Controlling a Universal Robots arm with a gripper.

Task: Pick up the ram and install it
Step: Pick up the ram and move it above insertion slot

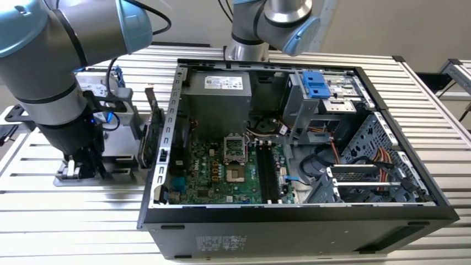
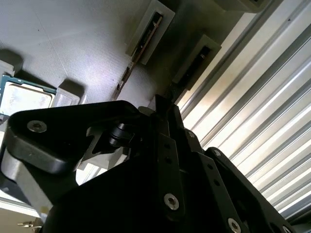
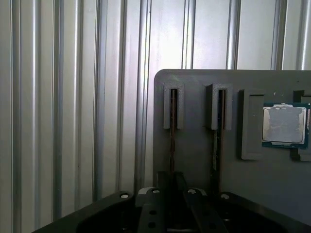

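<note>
Ram (image 3: 171, 141): seen edge-on in both wrist views, so it reads as a thin dark line with a brownish tint. Its faces are hidden, so chips and label can't be made out. Pose: standing on its long edge, straight, not tilted. Location: seated in the outermost slot (image 2: 192, 68) of the grey holder (image 3: 194, 150), next to the holder's rim. The exterior view puts that holder at frame left, mid-height.
</note>
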